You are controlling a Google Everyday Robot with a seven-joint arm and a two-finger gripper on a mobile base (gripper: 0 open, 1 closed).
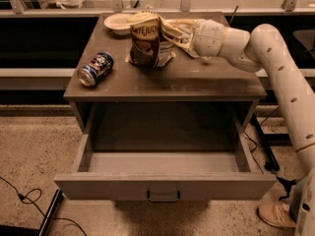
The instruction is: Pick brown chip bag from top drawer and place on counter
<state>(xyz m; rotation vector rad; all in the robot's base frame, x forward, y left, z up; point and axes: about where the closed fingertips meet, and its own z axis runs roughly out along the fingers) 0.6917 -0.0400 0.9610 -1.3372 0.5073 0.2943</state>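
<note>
table (pixel 206 80): grey-brown top, with the bag, a can and a bowl on it.
drawer (pixel 98 187): pulled all the way out under the table top, handle (pixel 163 196) at the middle of its front.
arm (pixel 278 63): white, reaching in from the right, over the back right of the table.
bag (pixel 144 43): out of the drawer, standing upright at the back middle of the table. Long axis vertical: tan lettered top up, dark half down, print facing the front.
hand (pixel 168 33): just right of the bag, against its upper right edge. I cannot tell whether it grips the bag or is loose.
can (pixel 95 69): on its side near the left edge, well apart from the bag.
bowl (pixel 115 21): pale, back left, just behind the bag.
</note>
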